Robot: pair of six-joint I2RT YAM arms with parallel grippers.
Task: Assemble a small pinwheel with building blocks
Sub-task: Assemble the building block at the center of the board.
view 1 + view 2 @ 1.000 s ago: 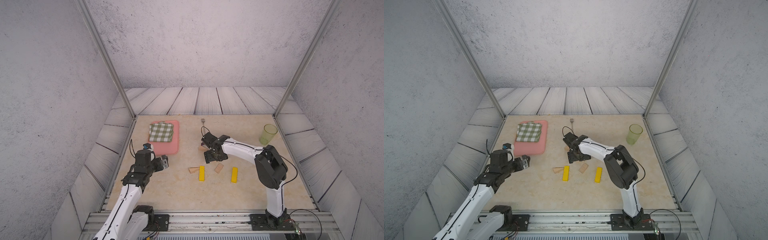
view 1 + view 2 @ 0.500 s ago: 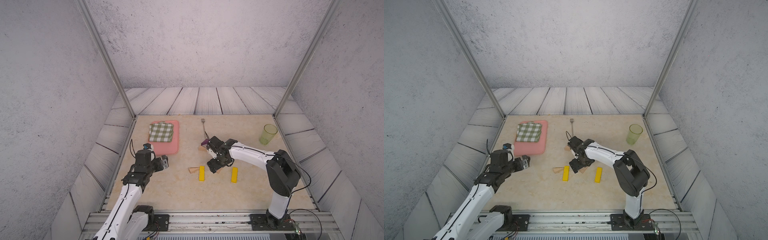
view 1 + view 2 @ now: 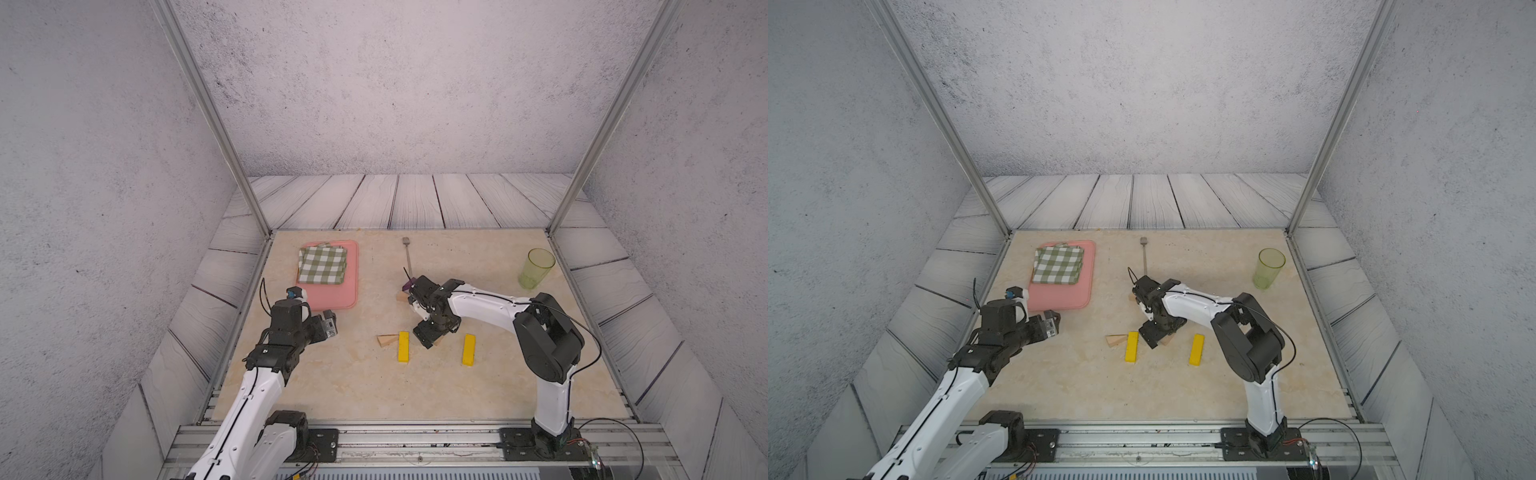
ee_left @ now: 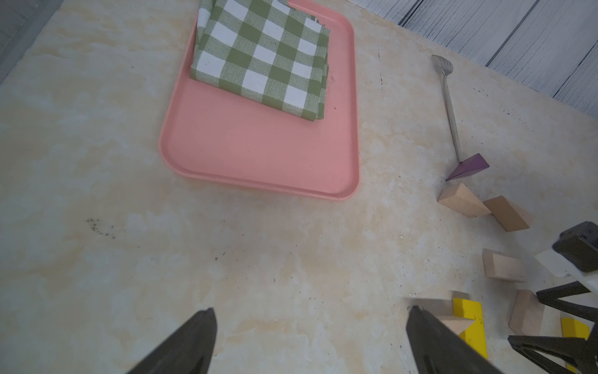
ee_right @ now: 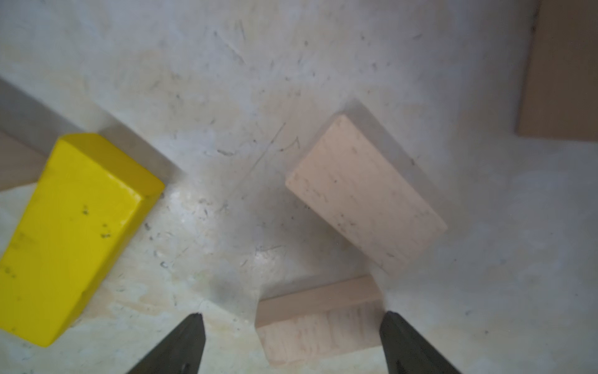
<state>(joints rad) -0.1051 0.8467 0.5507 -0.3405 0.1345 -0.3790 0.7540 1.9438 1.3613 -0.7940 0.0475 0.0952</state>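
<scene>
R gripper (image 5: 293, 314) low over beige marbled tabletop (image 3: 332, 395), jaws spread wide, straddling short pale-wood rectangular block (image 5: 318, 327): close to one finger, gap to other, not pinched. 2nd pale-wood rectangle (image 5: 365, 194) just beyond; yellow rectangular bar (image 3: 403, 346) nearby w/ pale-wood triangular wedge (image 3: 386, 340) just beside it. Farther back, purple triangular wedge (image 4: 469, 166) at handle end of metal fork (image 4: 451, 110). L gripper (image 4: 312, 310) spread, holding nothing, near pink plastic tray (image 4: 259, 155).

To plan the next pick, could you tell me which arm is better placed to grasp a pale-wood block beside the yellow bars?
The right: the right gripper is open and low over the blocks, one pale-wood block between its jaws. The left gripper, also open, hovers by the pink tray, apart from them.
</scene>
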